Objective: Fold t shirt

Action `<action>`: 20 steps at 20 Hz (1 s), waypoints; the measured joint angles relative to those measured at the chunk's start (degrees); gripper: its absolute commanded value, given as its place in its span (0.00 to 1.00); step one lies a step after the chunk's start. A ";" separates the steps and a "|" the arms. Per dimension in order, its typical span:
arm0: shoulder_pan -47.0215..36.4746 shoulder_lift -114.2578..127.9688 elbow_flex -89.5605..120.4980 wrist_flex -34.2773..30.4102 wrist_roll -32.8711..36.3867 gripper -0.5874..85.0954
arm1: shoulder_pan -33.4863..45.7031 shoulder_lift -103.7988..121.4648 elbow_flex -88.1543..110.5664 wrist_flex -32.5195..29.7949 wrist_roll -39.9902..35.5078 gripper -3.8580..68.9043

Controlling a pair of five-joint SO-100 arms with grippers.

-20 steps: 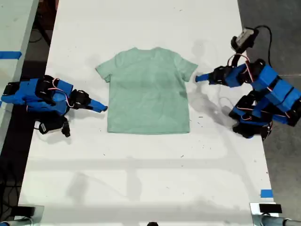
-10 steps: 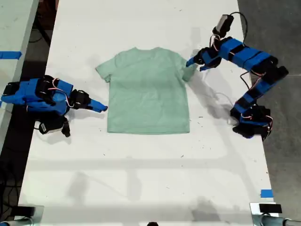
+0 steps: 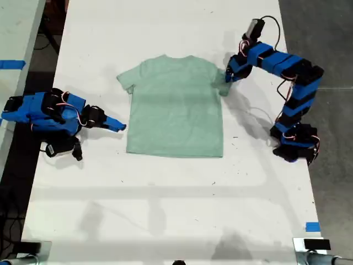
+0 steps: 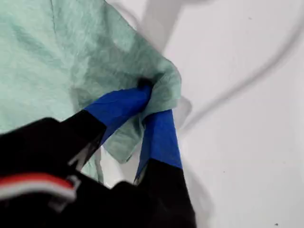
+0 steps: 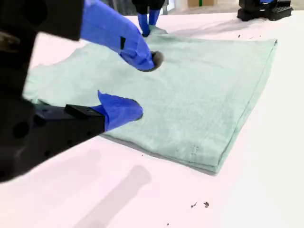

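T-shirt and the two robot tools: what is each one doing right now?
T-shirt: lying flat on the table, one sleeve bunched up.
My first tool: shut on the t-shirt's sleeve.
My second tool: open, beside the t-shirt, holding nothing.

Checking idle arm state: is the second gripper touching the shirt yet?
No. My second gripper is open beside the t shirt, clear of its edge in the exterior view.

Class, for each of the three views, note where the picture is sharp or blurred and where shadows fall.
Exterior view: sharp, with soft arm shadows on the white table. First wrist view: my first hand and the t shirt are slightly soft; a long shadow crosses the table. Second wrist view: my second hand is blurred close up, the shirt sharper.
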 measured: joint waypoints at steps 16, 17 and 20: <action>0.00 0.00 0.00 0.00 0.00 0.16 | -35.86 -3.43 -16.96 -6.86 -4.13 0.48; 0.00 0.00 0.00 0.00 0.00 0.16 | -35.07 -2.37 -17.93 -3.78 -4.48 0.42; 0.00 0.00 0.00 0.00 0.00 0.16 | -29.53 7.56 -15.91 4.75 -4.92 0.05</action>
